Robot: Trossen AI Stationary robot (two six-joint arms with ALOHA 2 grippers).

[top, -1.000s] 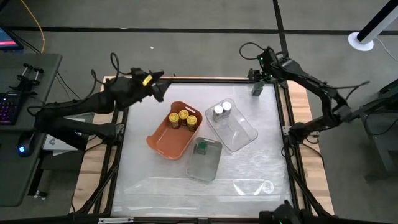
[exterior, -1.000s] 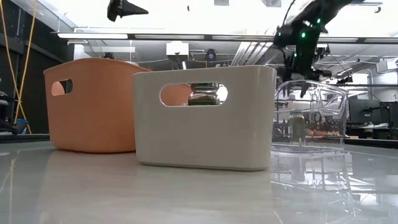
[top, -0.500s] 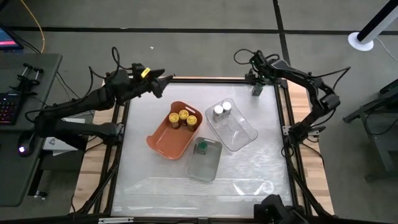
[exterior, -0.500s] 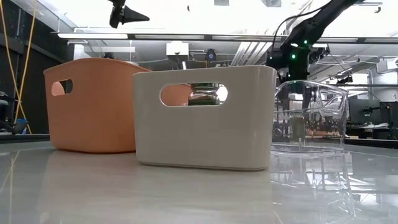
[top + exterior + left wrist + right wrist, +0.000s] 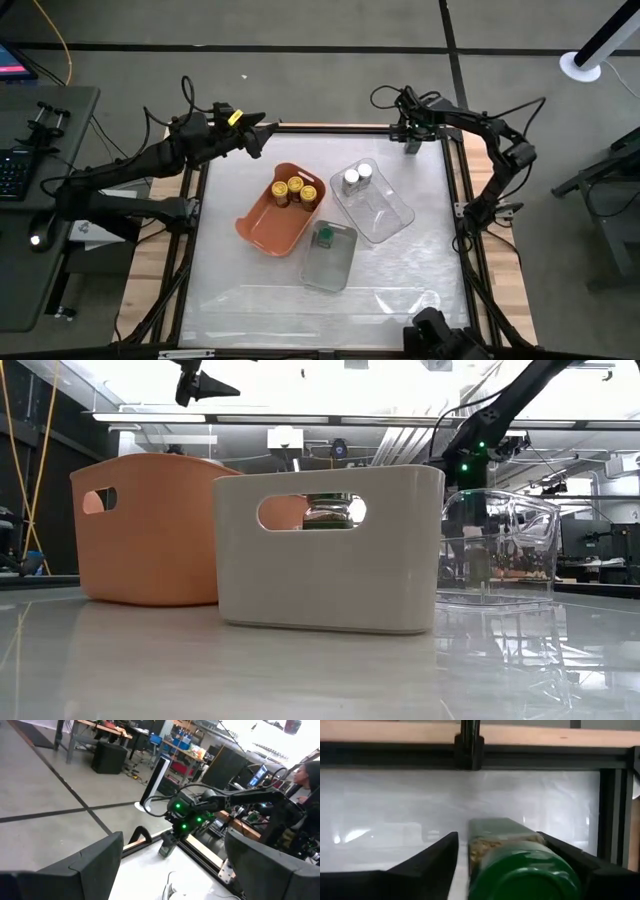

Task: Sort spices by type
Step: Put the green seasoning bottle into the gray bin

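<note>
A green-lidded spice jar (image 5: 512, 855) stands upright at the table's far right corner (image 5: 413, 146). My right gripper (image 5: 497, 845) points steeply down over it, open, one finger on each side of the jar. My left gripper (image 5: 172, 870) hangs open and level above the far left corner (image 5: 262, 138), holding nothing. Three yellow-lidded jars (image 5: 291, 190) stand in the orange tray (image 5: 262, 228). Two silver-lidded jars (image 5: 357, 177) are in the clear tray (image 5: 392, 215). One green-lidded jar (image 5: 325, 236) is in the grey tray (image 5: 330, 268). My right gripper straddles the corner jar's body just under its green lid (image 5: 525, 872), coming from above. A gap shows between one finger (image 5: 427, 862) and the jar. Whether the other finger (image 5: 580, 862) touches the jar I cannot tell.
The black frame rail (image 5: 470, 757) and its corner post run close behind the jar. The three trays sit clustered mid-table. Bare white table surface (image 5: 300, 310) lies toward the near edge.
My right gripper has come down toward the jar at the far right corner and tipped more steeply downward, its fingers now around the jar. The jar and the trays have stayed where they were.
</note>
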